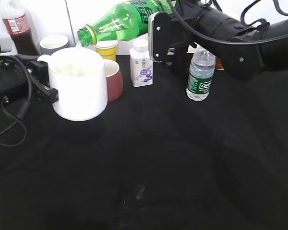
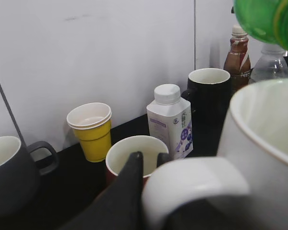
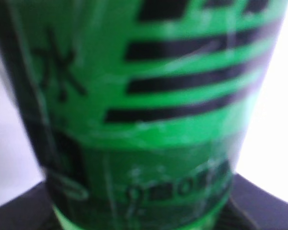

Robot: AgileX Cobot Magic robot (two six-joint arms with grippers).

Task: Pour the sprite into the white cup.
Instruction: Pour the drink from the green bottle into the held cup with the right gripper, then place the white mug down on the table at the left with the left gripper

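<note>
The right gripper (image 1: 158, 36) pinches the sprite (image 1: 122, 21), which lies tipped at its 9 o'clock with the mouth over the white cup (image 1: 79, 91). The left gripper (image 2: 149, 165) clamps that cup's handle (image 2: 192, 179), the cup body sitting at its 3 o'clock.

Dark lettering on the green label of the sprite bottle (image 1: 129, 19), blurred, not readable; black stripes and smeared characters in the right wrist view. White lettering on the water bottle's (image 1: 200, 73) green label, illegible. Purple print on the small white carton (image 1: 141, 64), too small to read.
</note>
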